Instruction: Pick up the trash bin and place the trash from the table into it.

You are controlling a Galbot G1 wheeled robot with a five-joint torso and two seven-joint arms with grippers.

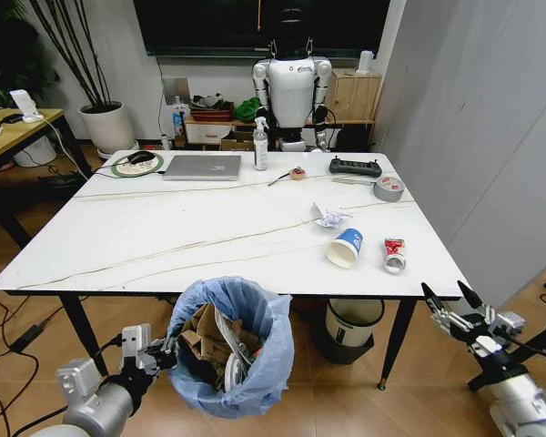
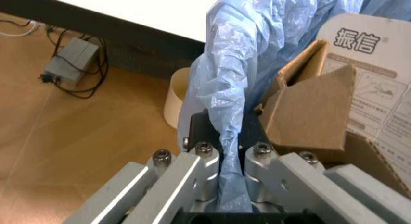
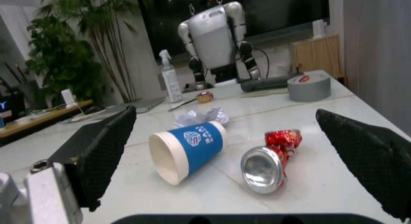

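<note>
The trash bin (image 1: 246, 364) with its light-blue bag liner (image 2: 231, 80) hangs in front of the table's (image 1: 164, 237) near edge, and my left gripper (image 1: 164, 350) (image 2: 230, 159) is shut on its rim. Brown cardboard (image 2: 314, 113) and other litter lie inside it. On the table's right front lie a blue-and-white paper cup (image 1: 346, 248) (image 3: 186, 149) on its side, a crushed red can (image 1: 394, 255) (image 3: 270, 161) and a white paper wad (image 1: 328, 217) (image 3: 199, 117). My right gripper (image 1: 444, 289) (image 3: 226, 116) is open, off the table's front right corner, level with the cup and can.
A grey tape roll (image 1: 389, 188) (image 3: 309, 85), a black remote (image 1: 355, 167), a spray bottle (image 1: 260, 146) and a silver laptop (image 1: 202, 167) sit at the table's far side. Another bin (image 1: 353, 323) stands under the table. A white robot (image 1: 291, 86) stands beyond.
</note>
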